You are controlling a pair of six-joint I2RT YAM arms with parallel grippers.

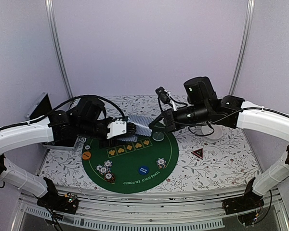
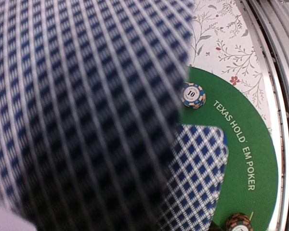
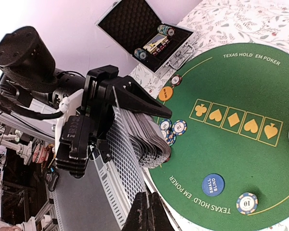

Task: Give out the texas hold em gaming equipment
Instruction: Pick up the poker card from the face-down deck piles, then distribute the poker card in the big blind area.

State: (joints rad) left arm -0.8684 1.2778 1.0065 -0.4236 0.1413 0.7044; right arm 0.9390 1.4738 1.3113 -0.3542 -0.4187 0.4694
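My left gripper is shut on a fanned deck of grey-blue-backed cards over the back of the green mat. In the right wrist view its black finger clamps the deck. My right gripper is shut on the outermost card, its tips pinching the card's edge. That card blurs across most of the left wrist view. On the mat lie striped chips, one chip, the blue button, the orange button and the clear disc. The triangle marker lies off the mat.
An open case with more chips and cards stands at the back left. A white bowl stands behind my right arm. The floral cloth surrounds the mat. The table's front rail runs along the near edge.
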